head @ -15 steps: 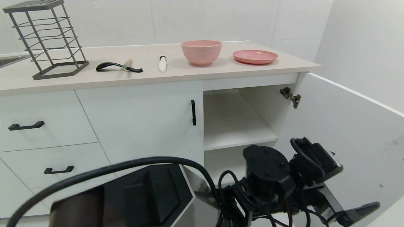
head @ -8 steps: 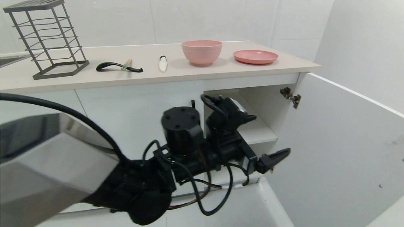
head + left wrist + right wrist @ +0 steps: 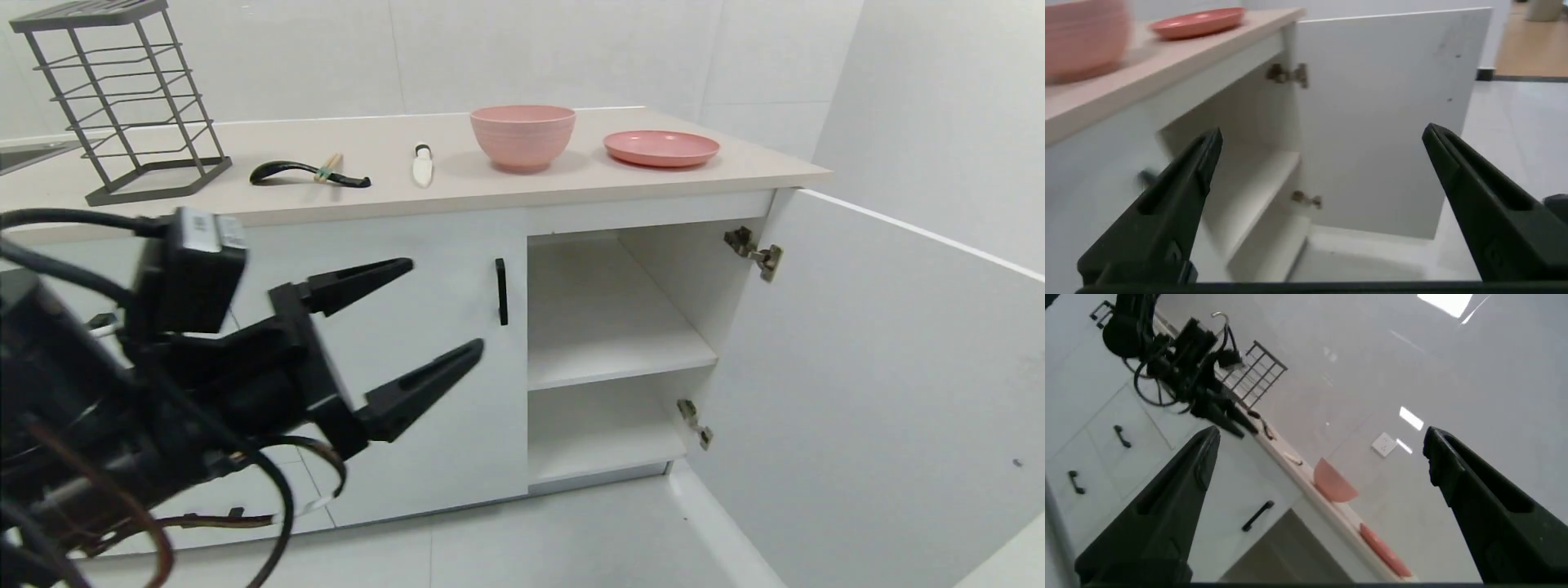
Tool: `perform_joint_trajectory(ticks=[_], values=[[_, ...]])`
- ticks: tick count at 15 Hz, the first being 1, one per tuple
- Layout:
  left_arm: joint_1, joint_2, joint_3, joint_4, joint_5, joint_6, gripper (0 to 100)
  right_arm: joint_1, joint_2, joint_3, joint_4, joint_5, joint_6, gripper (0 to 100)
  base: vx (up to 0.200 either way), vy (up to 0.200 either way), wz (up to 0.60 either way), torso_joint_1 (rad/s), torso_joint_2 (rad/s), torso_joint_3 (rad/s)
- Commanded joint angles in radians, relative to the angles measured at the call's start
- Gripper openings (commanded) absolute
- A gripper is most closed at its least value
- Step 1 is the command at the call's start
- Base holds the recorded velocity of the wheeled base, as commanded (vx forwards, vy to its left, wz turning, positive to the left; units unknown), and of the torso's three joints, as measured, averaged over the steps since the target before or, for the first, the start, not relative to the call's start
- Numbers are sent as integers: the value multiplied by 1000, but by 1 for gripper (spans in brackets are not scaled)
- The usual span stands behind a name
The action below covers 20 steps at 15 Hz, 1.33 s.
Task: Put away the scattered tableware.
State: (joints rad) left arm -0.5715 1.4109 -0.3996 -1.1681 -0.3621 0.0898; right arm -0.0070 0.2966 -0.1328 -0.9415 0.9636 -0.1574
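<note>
On the countertop [image 3: 457,192] lie a pink bowl [image 3: 522,135], a pink plate [image 3: 661,147], a small white utensil [image 3: 420,166], a black spoon [image 3: 282,171] and chopsticks [image 3: 328,166]. My left gripper [image 3: 445,309] hangs open and empty below the counter, in front of the closed cabinet door. The left wrist view has that gripper [image 3: 1321,135] facing the open cabinet, with the bowl [image 3: 1082,37] and plate [image 3: 1196,22] above. My right gripper [image 3: 1321,437] is open and empty, held far back from the bowl [image 3: 1333,480] and plate [image 3: 1384,549].
A dark wire rack [image 3: 122,98] stands at the counter's left end. The right cabinet door [image 3: 898,367] is swung wide open, showing a white shelf [image 3: 612,327]. A closed door with a black handle [image 3: 500,291] and drawers [image 3: 69,327] sit to the left.
My left arm swung from low beside the open cabinet door leftward and upward, across the cabinet front. Its gripper now stands before the closed door. The tableware has not moved.
</note>
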Motion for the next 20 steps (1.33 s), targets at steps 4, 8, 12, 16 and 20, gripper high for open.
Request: perform_joint_trajectory(ticks=[4,8,12,16,20], values=[[277,-423,252,54,-4,65,100,28,-243,-5,151,1,-22,100,0,0,0,0,0,0],[340,-742,360,228,-3,61,100,30,-243,42,153,1,-24,100,0,0,0,0,0,0],[417,-1135,334,694,-3,39,100,9,-278,128,251,-37,-22,100,0,0,0,0,0,0],[464,-1316,318,935,6,-16,100,7,-297,133,397,-299,35,100,0,0,0,0,0,0],[467,-1316,400,998,69,-15,100,7,-297,133,757,-654,62,100,0,0,0,0,0,0]])
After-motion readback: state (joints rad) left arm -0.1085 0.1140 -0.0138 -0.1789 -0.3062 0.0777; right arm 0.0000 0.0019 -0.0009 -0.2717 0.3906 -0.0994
